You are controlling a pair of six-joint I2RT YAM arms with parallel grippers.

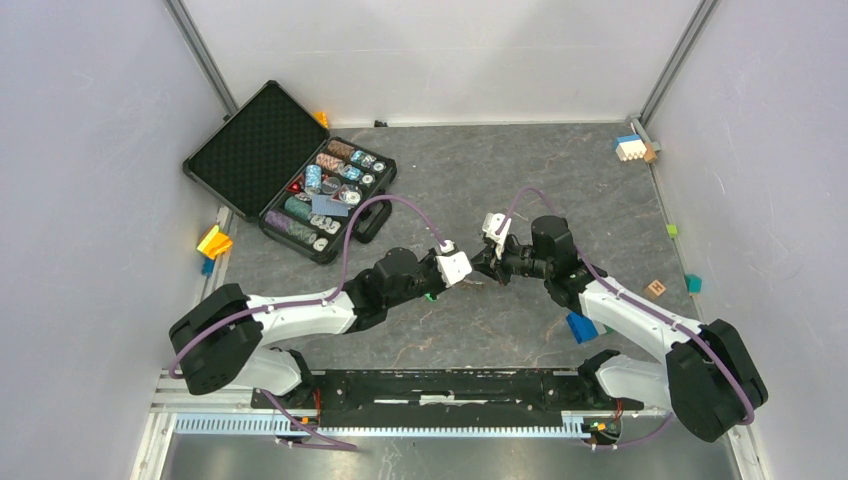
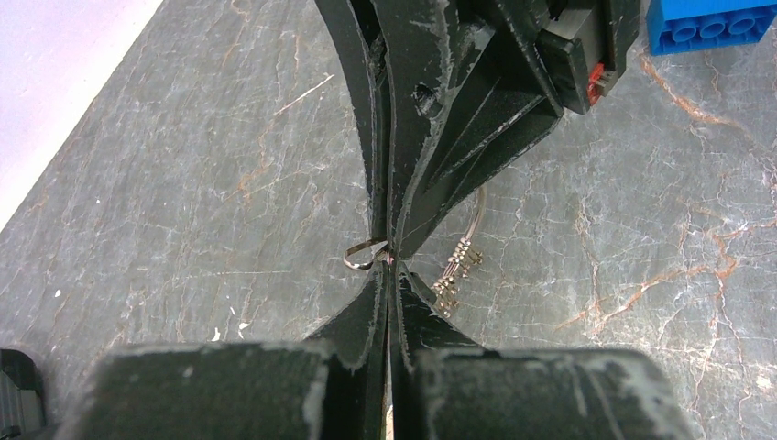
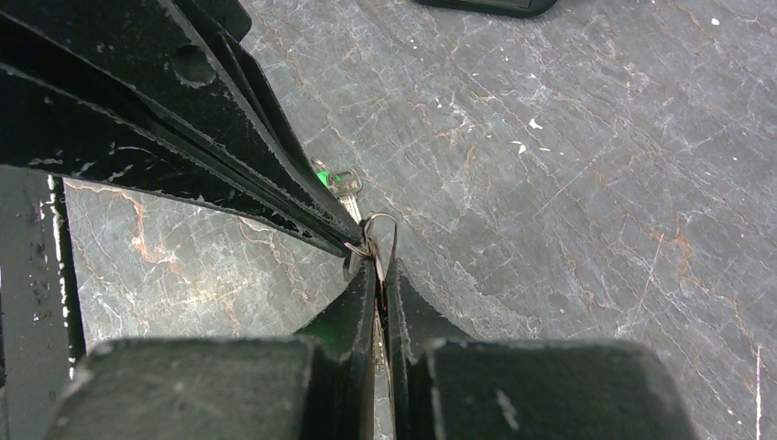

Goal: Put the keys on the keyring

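Observation:
My two grippers meet tip to tip above the middle of the table. The left gripper (image 1: 468,268) (image 2: 389,268) is shut, and its tips pinch the wire of the keyring (image 2: 364,255), a thin silver loop. The right gripper (image 1: 490,262) (image 3: 380,264) is shut on the same keyring (image 3: 387,225), with brassy metal showing between its jaws. Several small brassy pieces lie on the table below the right fingers. The green-headed key (image 3: 337,183) (image 1: 430,296) lies on the table below the left gripper. The black-headed key is hidden.
An open black case (image 1: 290,170) of poker chips lies at the back left. A blue block (image 1: 581,327) (image 2: 710,23) sits by the right arm. A wooden block (image 1: 655,289) and a teal block (image 1: 693,283) lie at the right edge, yellow blocks (image 1: 213,241) at the left.

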